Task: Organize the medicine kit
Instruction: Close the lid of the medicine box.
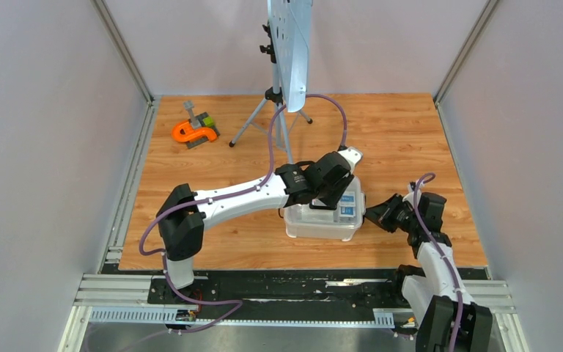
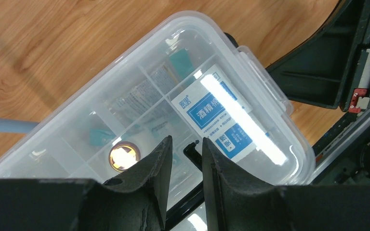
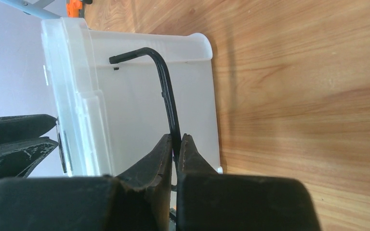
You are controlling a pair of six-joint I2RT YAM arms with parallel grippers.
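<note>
My right gripper (image 3: 177,144) is pinched on the black handle (image 3: 165,82). The tub (image 1: 315,226) sits mid-table (image 1: 410,132). My left gripper (image 2: 187,143) hovers over the lid (image 2: 125,77), and it holds nothing. The blue packet (image 2: 219,118) reads 酒精棉.

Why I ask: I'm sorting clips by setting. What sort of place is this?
Likely a robot test cell: plain grey walls enclose a wood-grain table, arms bolted to a metal rail, a panel on a tripod.
</note>
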